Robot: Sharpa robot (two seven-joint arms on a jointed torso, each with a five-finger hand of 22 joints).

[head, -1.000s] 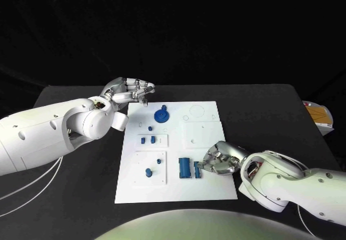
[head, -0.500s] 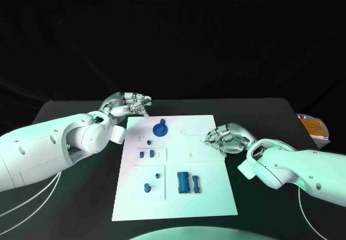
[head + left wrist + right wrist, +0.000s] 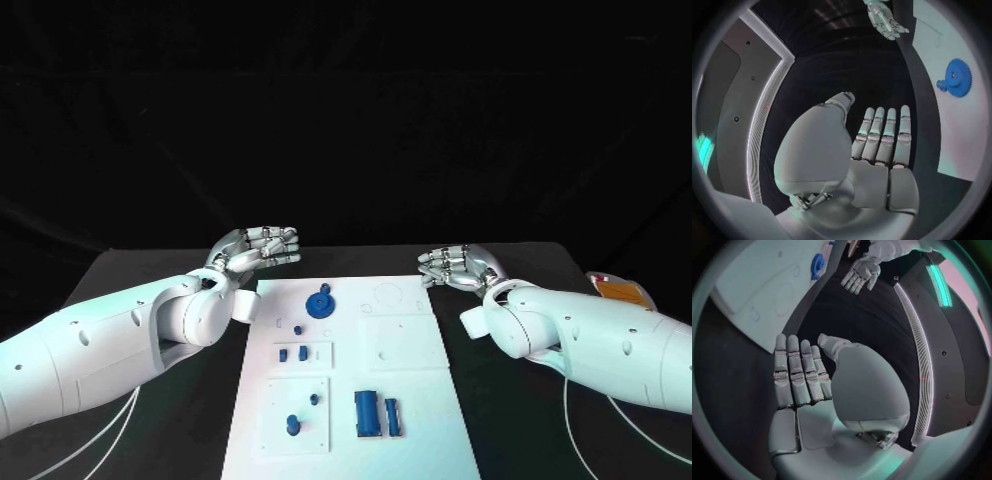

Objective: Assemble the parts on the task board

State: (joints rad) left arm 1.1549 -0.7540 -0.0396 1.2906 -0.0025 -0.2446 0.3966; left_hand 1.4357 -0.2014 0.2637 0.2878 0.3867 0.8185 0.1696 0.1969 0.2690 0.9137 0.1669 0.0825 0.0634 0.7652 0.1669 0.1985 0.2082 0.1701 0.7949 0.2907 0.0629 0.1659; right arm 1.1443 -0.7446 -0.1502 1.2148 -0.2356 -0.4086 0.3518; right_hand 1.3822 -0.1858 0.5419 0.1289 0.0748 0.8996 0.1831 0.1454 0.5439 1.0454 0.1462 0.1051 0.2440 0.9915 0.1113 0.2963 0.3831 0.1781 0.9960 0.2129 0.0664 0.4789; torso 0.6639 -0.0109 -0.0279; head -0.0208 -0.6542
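Observation:
The white task board [image 3: 414,392] lies in the middle of the black table. On its far part lies a blue gear [image 3: 319,302]; the same gear [image 3: 957,77] appears in the left wrist view. Small blue pieces [image 3: 294,353] stand in the board's left panels, and two blue blocks [image 3: 378,413] lie near its front. My left hand [image 3: 260,247] hovers off the far left corner, fingers straight, holding nothing [image 3: 879,145]. My right hand [image 3: 456,265] hovers off the far right corner, also flat and holding nothing [image 3: 798,375].
An orange and white object [image 3: 620,291] sits at the table's right edge. Black tabletop [image 3: 173,275] runs along both sides of the board and beyond its far edge.
My right hand has left the blue blocks near the board's front and moved to the far right corner. My left hand has uncurled. The head camera has tilted up.

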